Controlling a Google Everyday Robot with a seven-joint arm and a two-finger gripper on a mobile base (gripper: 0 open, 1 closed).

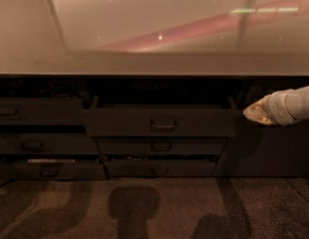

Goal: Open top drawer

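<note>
top drawer (162,122): centre of frame, front standing slightly proud
gripper (253,112): right-centre, just beside drawer's right end; open or closed, cannot tell
handle (163,125): unheld
advice: probably take handle centrally, pull straight out, level

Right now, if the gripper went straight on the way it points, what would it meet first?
Probably the right end of the top drawer, which stands partly open. The gripper is beside it, pointing left; depth is unclear.
</note>
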